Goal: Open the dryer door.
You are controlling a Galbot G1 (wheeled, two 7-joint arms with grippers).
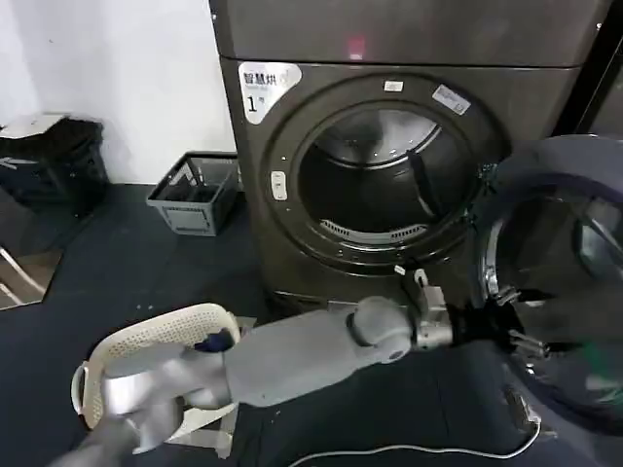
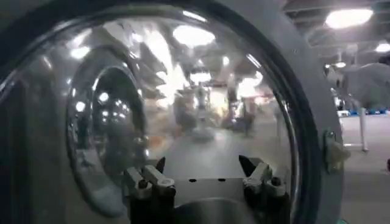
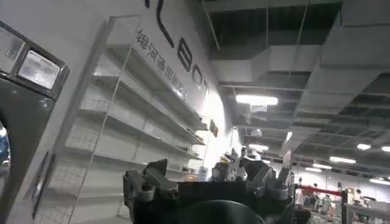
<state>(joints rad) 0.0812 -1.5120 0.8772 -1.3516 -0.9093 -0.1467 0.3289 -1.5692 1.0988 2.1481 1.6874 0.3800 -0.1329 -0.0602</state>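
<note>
Already the dryer door (image 1: pixel 569 282) is standing swung out to the right of the drum opening (image 1: pixel 375 175), hinged on that right side, its inner face and glass turning toward us. We are reaching our left end effector (image 1: pixel 487 326) across the dryer's front, right up against the door's inner rim; in the left wrist view the left end effector (image 2: pixel 204 179) is holding its 2 fingers spread apart, gripping nothing, with the glass (image 2: pixel 152 103) directly ahead. We judge the left arm nearer for pushing further. Our right end effector (image 3: pixel 207 182) is pointing at shelving (image 3: pixel 122 115), fingers apart.
</note>
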